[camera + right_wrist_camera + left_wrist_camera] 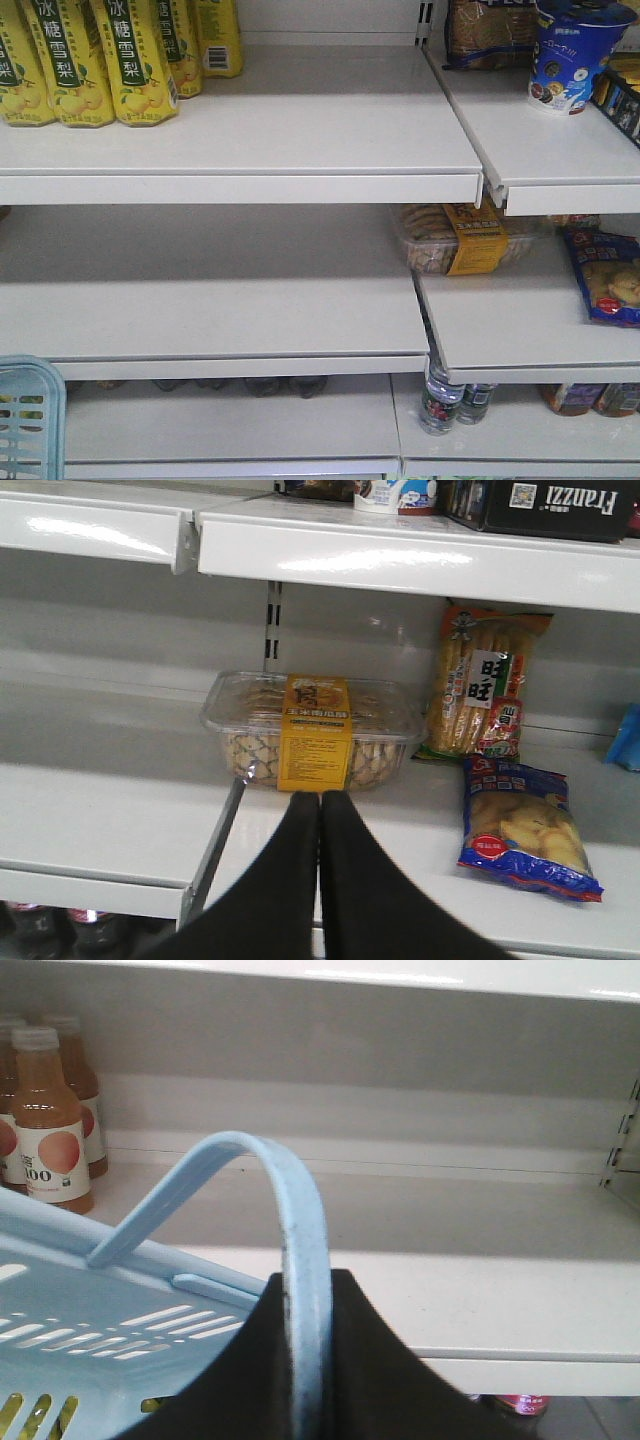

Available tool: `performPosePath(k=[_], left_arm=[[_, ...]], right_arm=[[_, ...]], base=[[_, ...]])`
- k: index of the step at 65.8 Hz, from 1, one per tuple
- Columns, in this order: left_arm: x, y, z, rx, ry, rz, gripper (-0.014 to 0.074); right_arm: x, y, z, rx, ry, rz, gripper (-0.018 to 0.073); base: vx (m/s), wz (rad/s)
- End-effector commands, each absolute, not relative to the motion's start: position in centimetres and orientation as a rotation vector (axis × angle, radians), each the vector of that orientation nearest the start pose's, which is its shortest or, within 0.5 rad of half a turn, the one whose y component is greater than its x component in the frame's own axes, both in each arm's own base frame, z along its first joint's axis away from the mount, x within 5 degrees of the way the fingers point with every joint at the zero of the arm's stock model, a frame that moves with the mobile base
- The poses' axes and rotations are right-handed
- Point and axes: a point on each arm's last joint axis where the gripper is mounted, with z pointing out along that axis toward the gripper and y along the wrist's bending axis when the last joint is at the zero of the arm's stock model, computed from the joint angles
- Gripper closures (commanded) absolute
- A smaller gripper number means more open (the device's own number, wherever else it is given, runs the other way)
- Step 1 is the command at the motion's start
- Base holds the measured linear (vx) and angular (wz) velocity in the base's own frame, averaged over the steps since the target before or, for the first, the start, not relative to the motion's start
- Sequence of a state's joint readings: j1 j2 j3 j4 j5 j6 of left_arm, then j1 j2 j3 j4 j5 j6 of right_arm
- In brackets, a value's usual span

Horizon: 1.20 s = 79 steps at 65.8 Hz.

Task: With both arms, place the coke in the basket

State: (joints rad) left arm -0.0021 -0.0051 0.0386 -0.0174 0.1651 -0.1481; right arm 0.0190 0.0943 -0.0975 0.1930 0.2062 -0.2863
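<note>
The coke is partly in view under the shelf. A corner of the light blue basket (30, 415) shows at the lower left of the front view. In the left wrist view the basket (100, 1310) hangs below and left, and its curved handle (300, 1210) runs down between the black fingers. My left gripper (308, 1282) is shut on that handle. My right gripper (320, 798) is shut with nothing in it. It hovers in front of the middle shelf, pointing at a clear box of cookies (315, 730).
Yellow pear-drink cartons (90, 60) and a blue cup (570, 55) stand on the top shelf. A blue snack bag (520, 825) and a cracker pack (485, 685) lie right of the cookies. Orange juice bottles (45, 1120) stand far left. Dark bottles (90, 925) sit under the shelf.
</note>
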Motion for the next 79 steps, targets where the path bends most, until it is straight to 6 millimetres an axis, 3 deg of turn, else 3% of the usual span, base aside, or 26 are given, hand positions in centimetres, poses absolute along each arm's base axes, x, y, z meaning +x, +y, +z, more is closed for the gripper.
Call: performPosePath(k=[1, 22, 79], left_arm=[[5.4, 0.0, 21.3, -0.084, 1.471, -0.107, 0.0603], [5.4, 0.0, 21.3, -0.084, 1.471, -0.107, 0.0603], [5.4, 0.0, 21.3, -0.084, 1.471, -0.107, 0.0603]], right_arm=[[6.3, 0.1, 22.9, -0.098, 1.559, -0.071, 0.0569], [5.6, 0.1, 20.2, -0.067, 1.501, -0.05, 0.0569], [5.6, 0.1, 20.1, -0.06, 1.508, -0.042, 0.0569]], base=[[0.0, 0.0], [0.0, 0.0], [0.0, 0.0]])
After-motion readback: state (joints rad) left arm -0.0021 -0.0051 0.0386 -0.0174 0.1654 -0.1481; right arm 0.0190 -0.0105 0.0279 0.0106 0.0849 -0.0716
